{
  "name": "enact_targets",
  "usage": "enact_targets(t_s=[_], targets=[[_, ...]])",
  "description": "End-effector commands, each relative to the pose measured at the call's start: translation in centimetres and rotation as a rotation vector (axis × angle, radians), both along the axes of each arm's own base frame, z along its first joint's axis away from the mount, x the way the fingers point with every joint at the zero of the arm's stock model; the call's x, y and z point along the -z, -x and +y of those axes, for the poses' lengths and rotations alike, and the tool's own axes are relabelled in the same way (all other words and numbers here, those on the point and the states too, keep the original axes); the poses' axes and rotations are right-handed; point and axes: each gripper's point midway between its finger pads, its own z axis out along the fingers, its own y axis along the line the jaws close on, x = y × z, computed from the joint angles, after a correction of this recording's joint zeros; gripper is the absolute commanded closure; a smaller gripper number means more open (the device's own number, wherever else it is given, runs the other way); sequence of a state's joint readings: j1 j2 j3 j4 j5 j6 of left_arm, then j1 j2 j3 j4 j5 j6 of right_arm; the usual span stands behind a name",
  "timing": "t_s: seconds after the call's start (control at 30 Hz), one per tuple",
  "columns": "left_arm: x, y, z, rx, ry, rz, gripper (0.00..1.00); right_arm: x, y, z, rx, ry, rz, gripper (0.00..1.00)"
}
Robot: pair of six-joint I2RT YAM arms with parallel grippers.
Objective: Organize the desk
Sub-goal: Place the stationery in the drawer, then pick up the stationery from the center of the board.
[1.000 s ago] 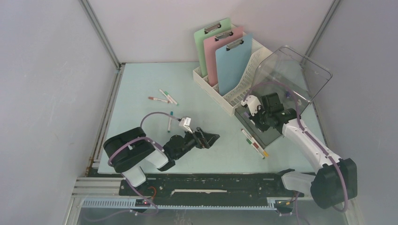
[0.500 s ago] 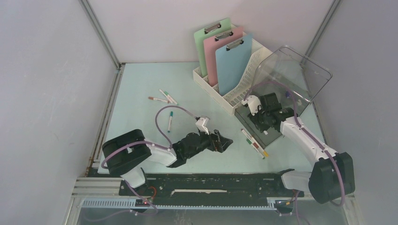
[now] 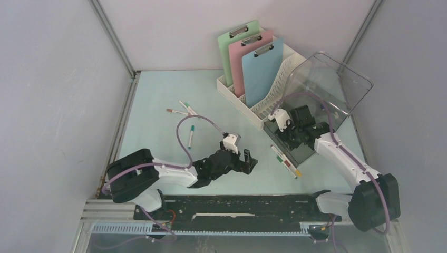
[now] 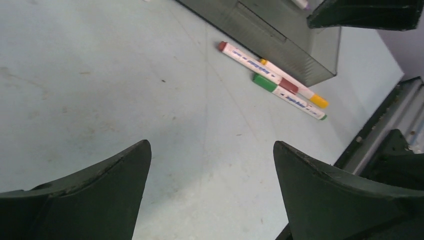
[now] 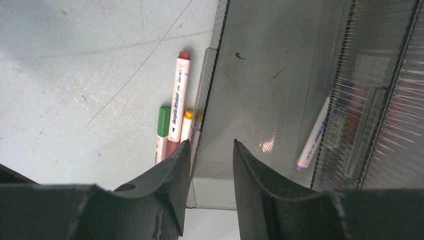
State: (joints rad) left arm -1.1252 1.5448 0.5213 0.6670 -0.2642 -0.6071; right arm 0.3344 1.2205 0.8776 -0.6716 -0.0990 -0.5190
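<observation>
1. Left gripper [image 4: 210, 150]: hovers low above the large, flat, pale mint-blue desk [image 4: 100, 75], jaws spread wide, empty.
2. Right gripper [image 5: 210, 147]: hangs over the edge of the smoky transparent plastic box [image 5: 260, 75], jaws narrowly parted, gripping nothing.
3. Desk: lies beneath both arms.

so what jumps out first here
Three upright clipboards, green, pink and blue, stand in a white rack at the back of the desk. Beside it a clear box has its lid up, the right hand over it and three markers along its near edge. The left hand hovers open over bare desk.
</observation>
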Motion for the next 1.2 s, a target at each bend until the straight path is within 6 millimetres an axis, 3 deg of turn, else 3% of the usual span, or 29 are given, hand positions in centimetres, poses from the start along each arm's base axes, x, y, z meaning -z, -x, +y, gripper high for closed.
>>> enact_targets(t_s=[0.0, 0.2, 0.43, 0.67, 0.93, 1.03, 1.17], targets=[[-1.9, -1.4, 2.1, -0.072, -0.091, -0.101, 0.0, -0.6, 0.2, 0.5, -0.036, -0.008, -0.018, 0.56], [-1.6, -2.8, 6.1, -0.189, -0.262, -0.158, 0.0, -0.6, 0.4, 0.7, -0.048, -0.005, -0.017, 0.56], [-0.8, -5.8, 11.5, -0.344, -0.456, -0.116, 0.0, -0.6, 0.5, 0.8, -0.055, -0.002, -0.018, 0.56], [-1.1, -8.1, 16.1, -0.472, -0.426, -0.028, 0.0, -0.5, 0.6, 0.7, -0.058, 0.002, -0.013, 0.56], [0.7, -10.4, 21.1, -0.624, -0.415, 0.137, 0.0, -0.4, 0.6, 0.7, -0.06, 0.005, -0.011, 0.56], [1.5, -11.2, 22.7, -0.68, -0.466, 0.187, 0.03, -0.4, 0.6, 0.7, -0.06, 0.007, -0.011, 0.56], [3.0, -11.9, 23.8, -0.703, -0.524, 0.255, 0.17, -0.4, 0.6, 0.7, -0.062, 0.007, -0.01, 0.56]])
